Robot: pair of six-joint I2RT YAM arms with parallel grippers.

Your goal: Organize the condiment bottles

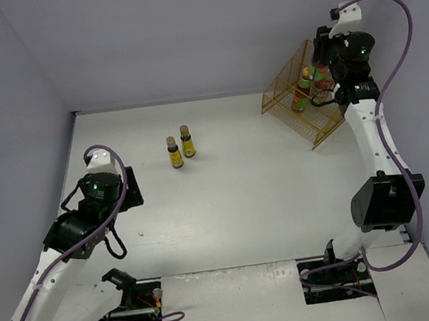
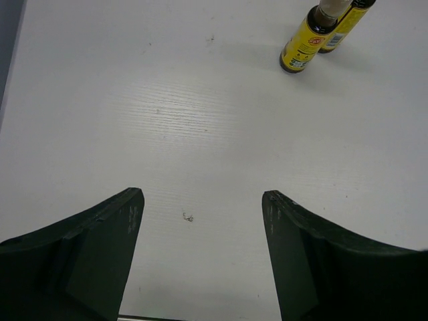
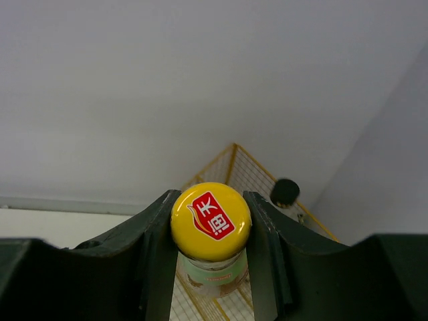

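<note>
Right gripper clamps a bottle by its yellow cap, red tag with white Chinese characters, over the basket. Left gripper gapes empty; two yellow-labelled bottles stand on the table.

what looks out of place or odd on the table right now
Nothing is spilled or toppled. The two brown bottles stand upright mid-table, apart from the wire basket at the far right that holds other bottles. The right tool is shut on a yellow-capped bottle at that basket.
</note>
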